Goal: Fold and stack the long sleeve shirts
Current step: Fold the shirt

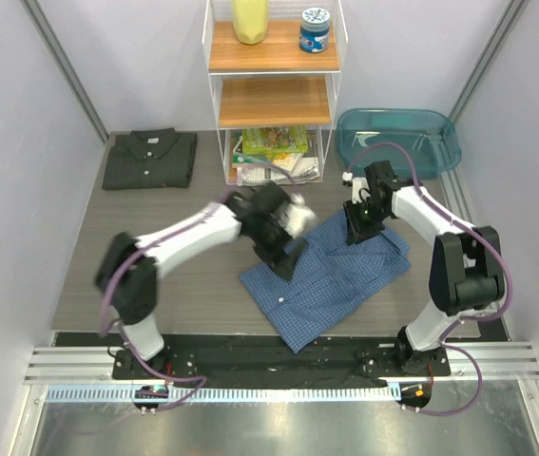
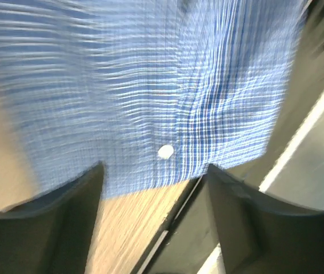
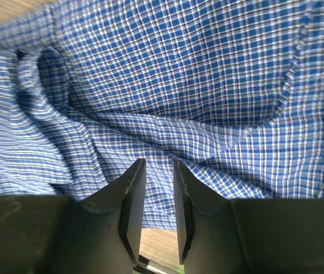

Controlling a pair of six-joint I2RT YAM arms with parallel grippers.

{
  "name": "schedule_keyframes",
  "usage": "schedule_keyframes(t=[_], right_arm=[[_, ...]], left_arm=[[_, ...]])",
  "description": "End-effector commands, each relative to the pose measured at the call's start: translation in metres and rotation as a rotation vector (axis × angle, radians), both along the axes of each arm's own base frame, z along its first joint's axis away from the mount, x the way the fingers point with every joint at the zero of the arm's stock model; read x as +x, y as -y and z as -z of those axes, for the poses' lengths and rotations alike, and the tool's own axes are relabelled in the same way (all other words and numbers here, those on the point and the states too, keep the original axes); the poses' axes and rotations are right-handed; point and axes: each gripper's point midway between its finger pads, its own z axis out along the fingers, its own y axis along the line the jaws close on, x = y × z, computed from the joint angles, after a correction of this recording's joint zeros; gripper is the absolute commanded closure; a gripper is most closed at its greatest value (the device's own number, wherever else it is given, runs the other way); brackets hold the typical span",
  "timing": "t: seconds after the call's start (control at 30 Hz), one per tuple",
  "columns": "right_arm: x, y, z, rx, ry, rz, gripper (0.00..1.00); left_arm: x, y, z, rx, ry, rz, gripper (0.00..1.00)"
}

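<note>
On grey table [image 1: 155, 275], both tools [image 1: 283, 249] [image 1: 356, 231] over blue shirt [image 1: 331, 275].

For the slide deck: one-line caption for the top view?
Both arms work the blue shirt at table centre; the grey shirt lies folded at far left.

No text, label or number is legible anywhere (the blue-lidded jar [image 1: 315, 29] and the packets [image 1: 274, 144] on the shelf unit [image 1: 274, 95] are too small to read).

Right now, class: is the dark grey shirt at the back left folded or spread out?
Folded. The dark grey shirt lies as a neat rectangle, collar on top, no sleeves showing, apart from the rumpled blue checked shirt.
</note>
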Motion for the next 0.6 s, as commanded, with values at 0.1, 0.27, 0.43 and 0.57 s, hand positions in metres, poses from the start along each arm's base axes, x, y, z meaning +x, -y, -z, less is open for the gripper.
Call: schedule_keyframes(t=[0.1, 0.27, 0.43, 0.57], right_arm=[[0.000, -0.026, 0.046, -0.103, -0.057, -0.179, 0.70], [0.000, -0.065, 0.074, -0.161, -0.042, -0.322, 0.71], [-0.006, -0.133, 0.085, -0.172, 0.021, -0.557, 0.71], [0.025, -0.206, 0.070, -0.171, 0.180, -0.738, 0.71]], left_arm=[[0.060, -0.057, -0.134, -0.413, 0.088, -0.364, 0.00], [0.072, -0.123, -0.156, -0.464, 0.100, -0.585, 0.00], [0.080, -0.173, -0.173, -0.511, 0.219, -0.746, 0.00], [0.079, -0.198, -0.176, -0.548, 0.285, -0.864, 0.00]])
